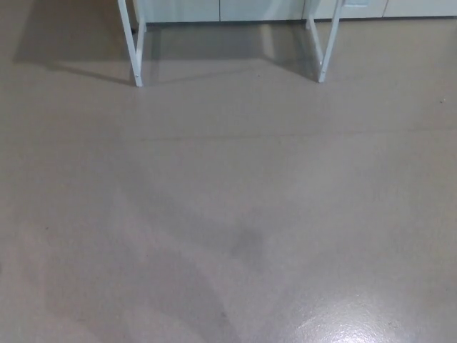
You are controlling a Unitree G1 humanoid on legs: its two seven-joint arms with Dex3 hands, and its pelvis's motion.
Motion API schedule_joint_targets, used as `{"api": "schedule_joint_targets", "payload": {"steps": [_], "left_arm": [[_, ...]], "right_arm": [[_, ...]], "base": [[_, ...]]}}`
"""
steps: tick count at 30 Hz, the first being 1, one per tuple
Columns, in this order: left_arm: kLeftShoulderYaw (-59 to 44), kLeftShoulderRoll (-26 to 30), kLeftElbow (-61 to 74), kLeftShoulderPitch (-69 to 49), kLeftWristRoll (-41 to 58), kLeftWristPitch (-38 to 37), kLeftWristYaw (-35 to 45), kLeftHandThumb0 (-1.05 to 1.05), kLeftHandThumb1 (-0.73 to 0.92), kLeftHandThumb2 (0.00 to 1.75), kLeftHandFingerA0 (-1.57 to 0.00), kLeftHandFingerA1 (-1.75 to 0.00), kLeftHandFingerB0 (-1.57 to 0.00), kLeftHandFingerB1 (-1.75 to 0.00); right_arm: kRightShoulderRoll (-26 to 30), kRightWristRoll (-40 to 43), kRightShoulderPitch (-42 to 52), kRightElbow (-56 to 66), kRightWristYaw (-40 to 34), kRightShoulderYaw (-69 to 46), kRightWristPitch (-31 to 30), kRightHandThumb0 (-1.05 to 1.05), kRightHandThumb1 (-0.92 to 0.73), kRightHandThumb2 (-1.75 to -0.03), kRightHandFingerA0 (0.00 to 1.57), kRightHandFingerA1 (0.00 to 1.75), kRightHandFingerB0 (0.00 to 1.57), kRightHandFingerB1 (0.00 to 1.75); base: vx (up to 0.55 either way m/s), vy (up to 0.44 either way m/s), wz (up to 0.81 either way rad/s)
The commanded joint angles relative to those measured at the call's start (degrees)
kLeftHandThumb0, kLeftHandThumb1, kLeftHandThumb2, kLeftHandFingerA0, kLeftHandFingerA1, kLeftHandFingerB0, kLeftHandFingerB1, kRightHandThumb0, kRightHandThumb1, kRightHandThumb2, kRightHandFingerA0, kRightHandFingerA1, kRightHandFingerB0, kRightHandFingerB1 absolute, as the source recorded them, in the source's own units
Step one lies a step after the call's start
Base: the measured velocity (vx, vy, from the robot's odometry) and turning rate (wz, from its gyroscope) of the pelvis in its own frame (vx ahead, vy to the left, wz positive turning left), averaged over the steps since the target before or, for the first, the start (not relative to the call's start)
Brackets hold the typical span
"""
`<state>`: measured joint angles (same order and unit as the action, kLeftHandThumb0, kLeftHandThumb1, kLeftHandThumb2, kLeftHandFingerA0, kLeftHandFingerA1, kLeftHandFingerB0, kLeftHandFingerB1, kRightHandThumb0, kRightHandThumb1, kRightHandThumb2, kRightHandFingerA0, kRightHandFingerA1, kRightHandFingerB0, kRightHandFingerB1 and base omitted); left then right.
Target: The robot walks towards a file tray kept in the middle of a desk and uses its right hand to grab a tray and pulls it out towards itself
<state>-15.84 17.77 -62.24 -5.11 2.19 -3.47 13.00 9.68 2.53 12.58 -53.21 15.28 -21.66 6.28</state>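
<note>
1. Floor: a broad, unbroken stretch fills nearly the whole head view, running from the bottom edge up to the desk legs at the top. It is open on both sides.
2. Desk legs: two white frames stand near the top edge, the left leg and the right leg. Each is a pair of thin, straight bars that meet at the foot, leaning slightly. The gap between the two frames is wide and open.
3. Wall: a pale strip of flat panels runs along the top edge behind the legs, with thin vertical seams and a dark line at its base.
4. Surface: the floor is smooth, beige-grey and faintly glossy. A bright glare patch sits at the lower right. Soft shadows spread under the desk and across the middle. A faint straight seam crosses the floor below the legs.
5. Count: two leg frames, one glare patch.
6. Hands: neither the left nor the right hand shows, so their state cannot be told.
7. File tray: not visible; the desk top lies above the frame.
</note>
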Motion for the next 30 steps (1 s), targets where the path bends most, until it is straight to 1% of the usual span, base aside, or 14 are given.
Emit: {"api": "schedule_joint_targets", "payload": {"steps": [1, 3, 5, 6, 9, 10, 12, 15, 19, 23, 25, 28, 29, 30], "left_arm": [[-1.48, 1.99, -1.71, 0.41, 2.58, -6.43, 4.75, -0.24, 0.27, 0.91, -0.21, -0.54, -0.16, -0.50], [-1.54, 1.97, -1.57, 0.20, 2.66, -6.77, 5.07, -0.24, 0.25, 0.91, -0.22, -0.54, -0.16, -0.50], [-1.67, 2.09, -1.89, 0.38, 2.97, -6.73, 5.67, -0.24, 0.25, 0.91, -0.22, -0.54, -0.16, -0.50], [-1.81, 2.15, -2.29, 0.58, 3.10, -6.72, 5.77, -0.23, 0.25, 0.91, -0.22, -0.54, -0.16, -0.50], [-1.94, 2.31, -3.30, 1.04, 3.12, -7.15, 6.07, -0.23, 0.25, 0.91, -0.22, -0.54, -0.15, -0.50], [-1.87, 2.31, -3.43, 1.27, 3.00, -7.10, 5.80, -0.23, 0.25, 0.91, -0.22, -0.54, -0.16, -0.51], [-0.87, 2.73, -3.72, 1.15, 1.84, -7.95, 5.44, -0.25, 0.25, 0.91, -0.22, -0.54, -0.15, -0.50], [-1.26, 2.46, -3.28, 1.11, 2.82, -7.32, 5.28, -0.22, 0.25, 0.91, -0.24, -0.55, -0.18, -0.51], [-0.95, 3.34, -4.45, 1.31, 2.60, -7.78, 5.95, -0.26, 0.25, 0.90, -0.22, -0.54, -0.15, -0.50], [-0.69, 3.37, -5.05, 2.41, 2.80, -7.45, 5.42, -0.21, 0.25, 0.91, -0.23, -0.55, -0.17, -0.51], [-0.54, 3.41, -4.99, 2.07, 2.76, -7.97, 5.54, -0.23, 0.25, 0.91, -0.24, -0.55, -0.17, -0.51], [-0.52, 3.42, -4.73, 1.50, 2.80, -8.22, 5.35, -0.21, 0.25, 0.91, -0.25, -0.55, -0.18, -0.51], [-0.50, 3.40, -4.68, 1.56, 2.84, -7.81, 5.10, -0.21, 0.24, 0.91, -0.25, -0.55, -0.17, -0.51], [0.02, 3.54, -4.54, 1.50, 2.22, -7.89, 4.50, -0.24, 0.24, 0.90, -0.26, -0.55, -0.18, -0.51]], "right_arm": [[-0.15, 5.24, -0.02, -0.01, 4.15, -1.69, 5.60, -0.17, -0.53, -0.55, 0.52, 0.53, 0.29, 0.40], [-0.30, 5.01, 0.37, -0.17, 3.65, -1.51, 6.18, -0.17, -0.52, -0.55, 0.56, 0.54, 0.30, 0.40], [-0.24, 5.17, 0.28, -0.91, 3.60, -1.43, 6.48, -0.17, -0.53, -0.55, 0.54, 0.52, 0.29, 0.39], [-0.21, 5.21, 0.31, -1.06, 3.66, -1.36, 6.66, -0.14, -0.35, -0.84, 0.45, 0.65, 0.19, 0.53], [0.04, 5.26, 0.20, -1.86, 4.01, -1.09, 7.33, -0.15, -0.36, -0.84, 0.41, 0.63, 0.18, 0.52], [-0.05, 5.34, 0.19, -1.74, 3.90, -1.02, 7.49, -0.17, -0.53, -0.55, 0.53, 0.52, 0.29, 0.39], [-0.33, 5.49, 0.56, -1.53, 3.59, -0.97, 7.68, -0.17, -0.53, -0.55, 0.53, 0.52, 0.30, 0.39], [0.23, 5.01, -0.50, -4.20, 2.69, -0.75, 8.67, -0.17, -0.52, -0.55, 0.54, 0.52, 0.32, 0.39], [0.13, 4.73, -0.69, -5.81, 2.21, -0.06, 9.79, -0.18, -0.52, -0.55, 0.57, 0.52, 0.32, 0.39], [-0.08, 5.11, -0.68, -4.87, 1.89, 0.44, 9.56, -0.20, -0.51, -0.55, 0.59, 0.54, 0.32, 0.40], [-0.33, 5.26, -0.36, -4.61, 1.26, 0.50, 9.23, -0.17, -0.51, -0.54, 0.64, 0.55, 0.33, 0.39], [-0.41, 5.80, -0.15, -5.13, 1.64, 0.35, 8.96, -0.15, -0.53, -0.55, 0.62, 0.54, 0.31, 0.38], [-0.23, 5.96, -0.49, -5.93, 2.04, 0.25, 9.23, -0.15, -0.53, -0.55, 0.58, 0.53, 0.30, 0.38], [-0.26, 5.95, -0.49, -6.21, 1.96, 0.26, 9.83, -0.19, -0.50, -0.54, 0.57, 0.55, 0.32, 0.40]], "base": [[0.00, 0.000, 0.00], [0.00, 0.000, 0.00], [0.00, 0.000, 0.00], [0.00, 0.000, 0.00], [0.00, 0.000, 0.00], [0.00, 0.000, 0.00], [0.00, 0.000, 0.00], [0.00, 0.000, 0.00], [0.01, -0.021, 0.09], [-0.02, 0.027, 0.19], [0.06, 0.184, -0.01], [0.10, 0.320, -0.36], [0.09, 0.675, 0.43], [0.09, 0.681, -0.36]]}}
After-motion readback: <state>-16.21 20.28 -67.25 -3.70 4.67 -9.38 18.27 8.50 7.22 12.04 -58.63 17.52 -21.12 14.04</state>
